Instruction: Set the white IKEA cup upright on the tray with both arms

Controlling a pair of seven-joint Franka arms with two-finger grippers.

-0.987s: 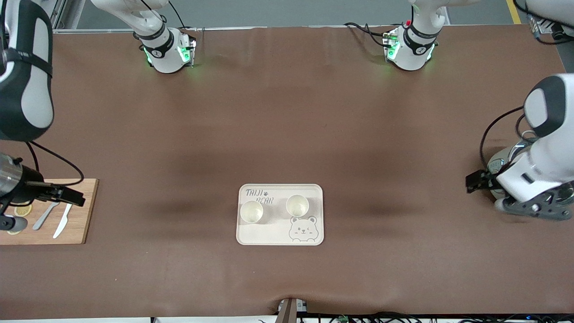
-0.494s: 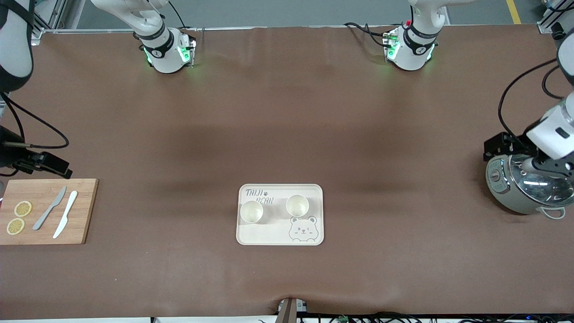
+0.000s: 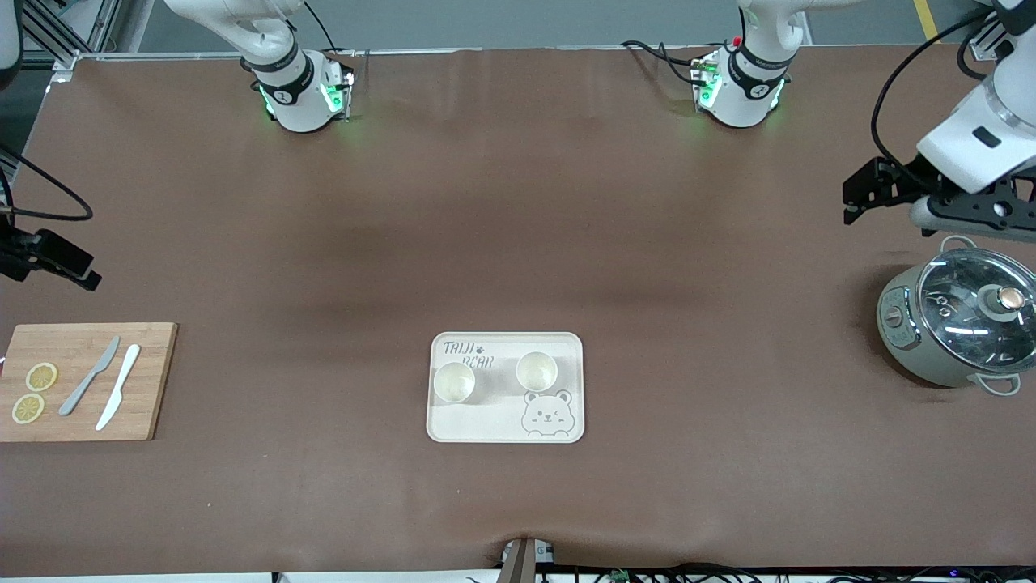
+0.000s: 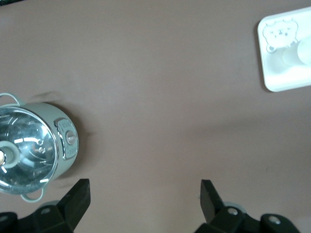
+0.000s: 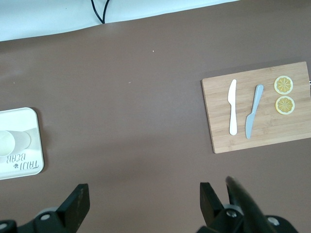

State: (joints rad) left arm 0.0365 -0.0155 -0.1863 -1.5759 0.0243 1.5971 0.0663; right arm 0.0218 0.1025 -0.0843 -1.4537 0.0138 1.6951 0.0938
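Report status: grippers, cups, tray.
Left gripper open, empty, up near the pot. Right gripper open, empty, near the cutting board. Two cups upright on the tray. Nothing in the way.

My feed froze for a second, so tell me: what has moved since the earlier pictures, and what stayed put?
Both arms pulled back toward their bases. The right gripper left the cutting board, uncovering the lemon slices. The left gripper lifted off the pot. Both are open and empty. The two cups stay upright on the tray; knives unmoved.
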